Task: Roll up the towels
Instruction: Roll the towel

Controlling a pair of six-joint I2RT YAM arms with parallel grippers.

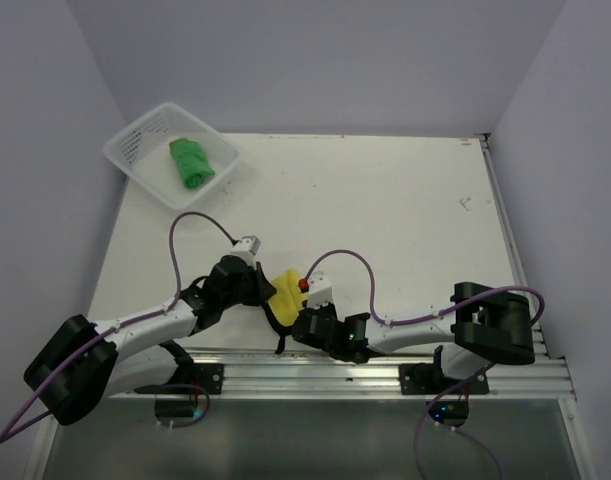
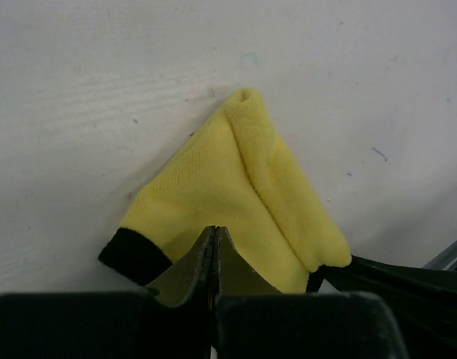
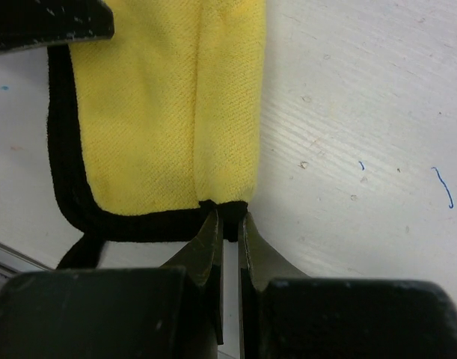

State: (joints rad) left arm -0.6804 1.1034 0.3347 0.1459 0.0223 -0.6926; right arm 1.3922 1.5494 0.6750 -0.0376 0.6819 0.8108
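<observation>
The yellow towel [image 1: 285,288] with its black hem lies partly folded at the table's near edge, between my two grippers. My left gripper [image 2: 215,230] is shut, its tips resting over the yellow face [image 2: 213,179]; no cloth shows between them. My right gripper [image 3: 229,217] is shut on the towel's black hem [image 3: 227,212], where a folded strip ends. From above, the left gripper [image 1: 260,290] sits at the towel's left and the right gripper [image 1: 305,308] at its near right. The green towel [image 1: 190,162] lies rolled inside the basket.
The white mesh basket [image 1: 135,140] stands at the far left corner of the table. An aluminium rail [image 1: 385,365] runs along the near edge under both arm bases. Purple cables loop above each arm.
</observation>
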